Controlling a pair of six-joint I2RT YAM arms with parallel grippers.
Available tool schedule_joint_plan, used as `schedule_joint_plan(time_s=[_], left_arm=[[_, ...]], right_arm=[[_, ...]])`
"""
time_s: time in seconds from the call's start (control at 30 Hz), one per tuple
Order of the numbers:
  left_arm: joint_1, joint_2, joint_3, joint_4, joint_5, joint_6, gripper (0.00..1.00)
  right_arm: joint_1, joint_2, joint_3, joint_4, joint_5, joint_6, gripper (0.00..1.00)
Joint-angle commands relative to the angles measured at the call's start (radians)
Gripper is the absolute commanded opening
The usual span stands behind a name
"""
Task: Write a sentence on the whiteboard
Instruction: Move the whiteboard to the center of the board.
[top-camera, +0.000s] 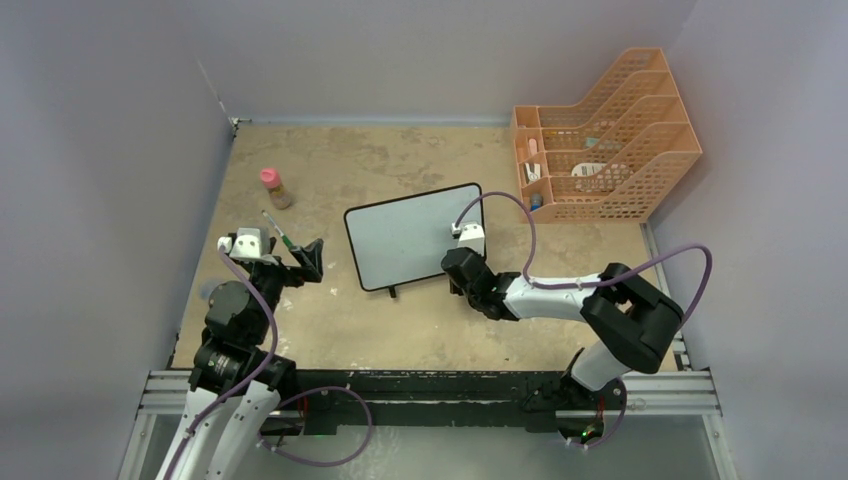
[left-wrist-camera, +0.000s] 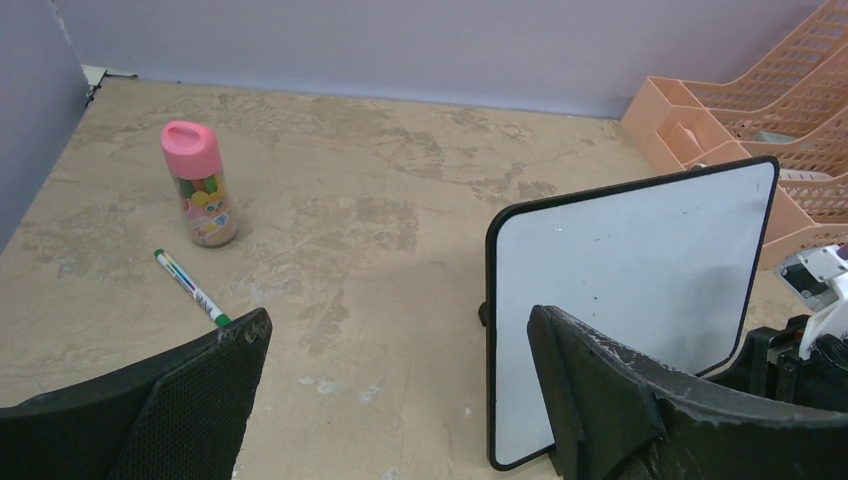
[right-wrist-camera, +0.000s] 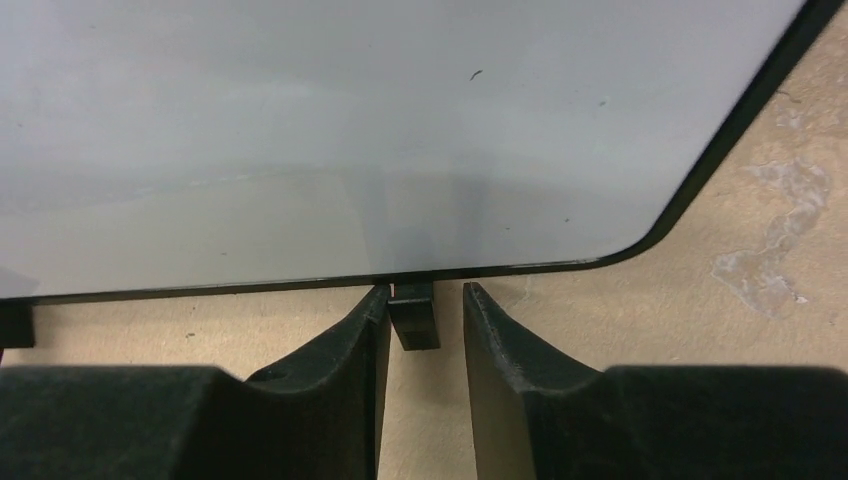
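Observation:
The whiteboard (top-camera: 412, 235) stands upright and blank at the table's middle, also seen in the left wrist view (left-wrist-camera: 630, 290) and filling the right wrist view (right-wrist-camera: 350, 130). My right gripper (top-camera: 455, 265) sits low at the board's near right edge. In its own view the gripper (right-wrist-camera: 425, 290) is open a little around the board's short black foot (right-wrist-camera: 415, 322): the left finger touches the foot, the right finger stands off it. My left gripper (top-camera: 300, 260) is wide open and empty (left-wrist-camera: 400, 315), left of the board. A green-tipped marker (top-camera: 275, 229) lies on the table just beyond it (left-wrist-camera: 190, 287).
A pink-lidded bottle (top-camera: 273, 187) stands at the far left (left-wrist-camera: 200, 185), behind the marker. An orange mesh file rack (top-camera: 600, 140) holding a few items stands at the back right (left-wrist-camera: 760, 100). Grey walls close in the table on three sides.

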Motion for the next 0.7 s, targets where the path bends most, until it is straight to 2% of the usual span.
schedule_joint_plan(time_s=[0.0,0.43,0.67], left_arm=[[-0.006,-0.010,-0.001,0.037,-0.001,0.018,0.98],[-0.006,-0.001,-0.001,0.034,-0.005,0.017,0.98],[-0.005,0.019,0.003,0.035,-0.013,0.018,0.98]], right_arm=[[0.003,-0.028,0.051,-0.023,0.089,0.064,0.36],[0.003,-0.048,0.055,-0.101,0.193,0.170,0.39],[0.002,-0.127,0.011,-0.084,0.189,0.179,0.40]])
